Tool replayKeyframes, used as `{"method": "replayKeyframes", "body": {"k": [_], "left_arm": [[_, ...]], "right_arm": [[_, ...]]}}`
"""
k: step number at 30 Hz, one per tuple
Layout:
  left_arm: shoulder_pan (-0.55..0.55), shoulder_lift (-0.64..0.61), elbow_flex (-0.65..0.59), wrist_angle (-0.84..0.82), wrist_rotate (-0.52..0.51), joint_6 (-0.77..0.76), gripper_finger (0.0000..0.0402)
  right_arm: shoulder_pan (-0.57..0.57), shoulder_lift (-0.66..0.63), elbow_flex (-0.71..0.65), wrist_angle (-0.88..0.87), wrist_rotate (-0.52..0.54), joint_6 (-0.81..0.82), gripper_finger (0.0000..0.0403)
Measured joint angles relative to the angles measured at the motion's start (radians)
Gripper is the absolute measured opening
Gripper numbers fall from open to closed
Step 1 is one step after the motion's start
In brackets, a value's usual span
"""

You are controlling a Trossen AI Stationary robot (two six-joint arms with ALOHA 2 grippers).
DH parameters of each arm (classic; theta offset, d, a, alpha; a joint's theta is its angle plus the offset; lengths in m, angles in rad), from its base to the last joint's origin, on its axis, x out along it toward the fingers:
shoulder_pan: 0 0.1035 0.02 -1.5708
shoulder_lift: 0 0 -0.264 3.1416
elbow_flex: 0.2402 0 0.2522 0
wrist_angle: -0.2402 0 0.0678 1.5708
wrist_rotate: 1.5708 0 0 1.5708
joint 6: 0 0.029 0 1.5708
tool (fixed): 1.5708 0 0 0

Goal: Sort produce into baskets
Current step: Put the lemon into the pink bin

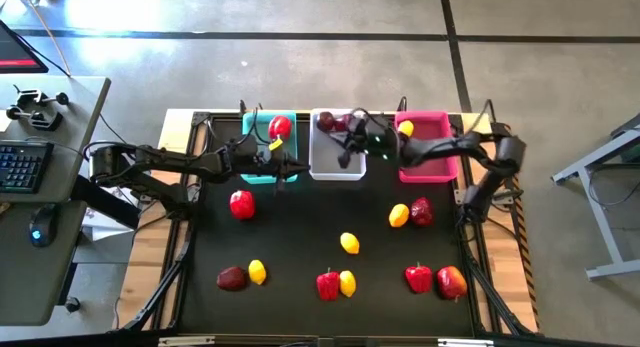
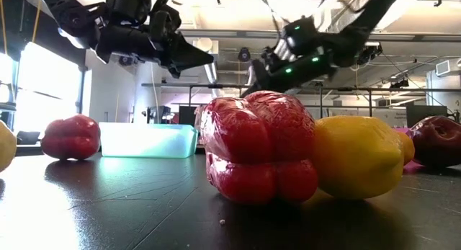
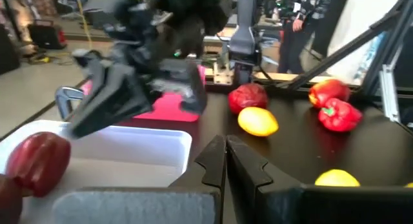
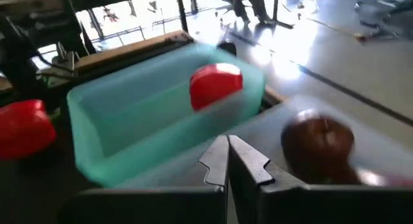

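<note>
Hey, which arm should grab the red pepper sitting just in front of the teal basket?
Left. The left gripper hovers by the teal basket, close to that red pepper. The right gripper is over the white basket, farther off. Both look shut and empty.

Two dark, matte-black jointed arms with bundled black cables along their links. Small green indicator lights glowing on the right arm's wrist housing. Each ending in two angular black fingers [image 4: 227,161], tapered to blunt tips [image 3: 226,162].
</note>
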Motion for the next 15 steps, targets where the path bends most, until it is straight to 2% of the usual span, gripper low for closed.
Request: {"method": "replayKeyframes", "body": {"k": [7,11,15], "left_arm": [[-0.015,0.034,0.000,-0.009,0.072,0.011,0.0000],[-0.029,0.070,0.000,-0.008,0.073,0.007,0.0000],[-0.046,0.086,0.000,-0.003,0.073,0.000,0.0000]], "right_arm": [[0.132,-0.226,-0.183,-0.045,0.078,0.060,0.0000],[0.207,-0.348,-0.219,-0.165,0.161,0.098,0.0000],[0.286,-0.443,-0.215,-0.351,0.199,0.144,0.0000]]}}
